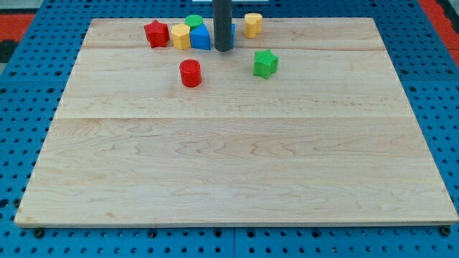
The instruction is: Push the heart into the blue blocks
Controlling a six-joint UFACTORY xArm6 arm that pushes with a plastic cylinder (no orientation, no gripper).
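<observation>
The red cylinder (pixel 190 73) sits nearest. No jaws exist; my tip (pixel 223 49) touches the blue block (pixel 201 37). Next, probably circle behind the yellow heart (pixel 252 24) and push left.

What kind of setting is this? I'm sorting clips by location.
Probably a robotics lab bench: a wooden board lying on a blue perforated base, small coloured blocks such as a green star, and my tip beside a blue block.

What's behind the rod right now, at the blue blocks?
The rod hides part of a blue block; a blue sliver shows on its right. My tip sits beside them. Anything else behind it is covered.
</observation>
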